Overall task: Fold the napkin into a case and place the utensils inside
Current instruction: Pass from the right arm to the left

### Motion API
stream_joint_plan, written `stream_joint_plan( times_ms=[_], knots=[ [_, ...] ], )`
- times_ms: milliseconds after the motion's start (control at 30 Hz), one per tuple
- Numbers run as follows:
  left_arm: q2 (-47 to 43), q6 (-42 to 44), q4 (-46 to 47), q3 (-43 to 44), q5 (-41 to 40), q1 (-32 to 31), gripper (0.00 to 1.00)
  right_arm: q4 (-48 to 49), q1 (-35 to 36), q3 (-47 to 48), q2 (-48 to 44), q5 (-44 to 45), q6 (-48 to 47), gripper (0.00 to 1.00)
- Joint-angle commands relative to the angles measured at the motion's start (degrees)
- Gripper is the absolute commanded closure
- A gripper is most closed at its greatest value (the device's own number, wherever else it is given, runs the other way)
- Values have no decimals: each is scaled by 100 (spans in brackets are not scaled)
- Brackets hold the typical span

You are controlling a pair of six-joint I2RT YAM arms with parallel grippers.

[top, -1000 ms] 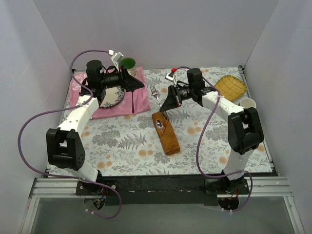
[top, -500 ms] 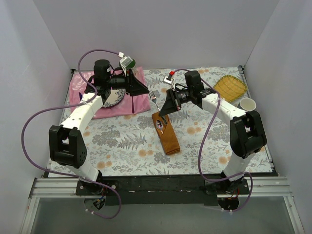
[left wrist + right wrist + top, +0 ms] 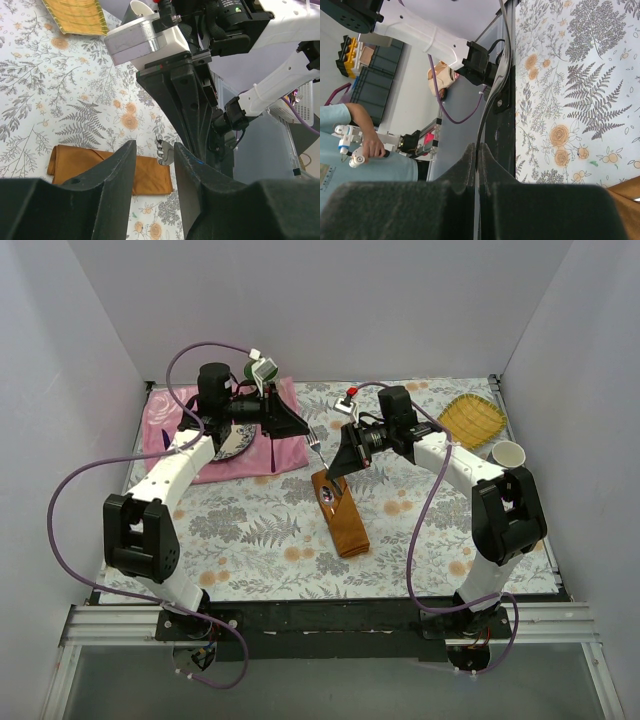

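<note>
1. The right claw (image 3: 478, 150) is pressed together, pinching the thin handle of the fork (image 3: 314, 435).
2. The left claw (image 3: 152, 150) is spread, and the fork's tines show in its gap.
3. Below them, the rust-orange case (image 3: 343, 518) lies flat on the floral worktop (image 3: 250, 530), with a spoon (image 3: 328, 496) in its far end.

Plain pale grey walls (image 3: 320, 300) close in the back and both sides. A tablecloth (image 3: 250, 530) printed with grey ferns and orange flowers fills the middle. A metal rail (image 3: 330, 625) crosses the bottom of the frame. The light is even.
</note>
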Motion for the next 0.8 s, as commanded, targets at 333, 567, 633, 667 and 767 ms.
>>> stream_joint_plan(
  times_ms=[333, 567, 633, 667, 767],
  knots=[
    [180, -2, 45, 253, 211, -177, 96, -93, 66, 3, -269, -106, -202, 99],
    [425, 59, -157, 174, -17, -169, 100, -944, -206, 205, -330, 482, -868, 36],
    [635, 112, -157, 174, -53, -160, 100, -1409, -433, 267, -383, 954, -1326, 28],
    [732, 130, -131, 183, -70, -160, 100, -1525, -531, 258, -409, 1167, -1423, 25],
    [1214, 95, -95, 401, -114, -160, 100, -1842, -891, 180, -541, 1817, -1784, 13]
  ],
)
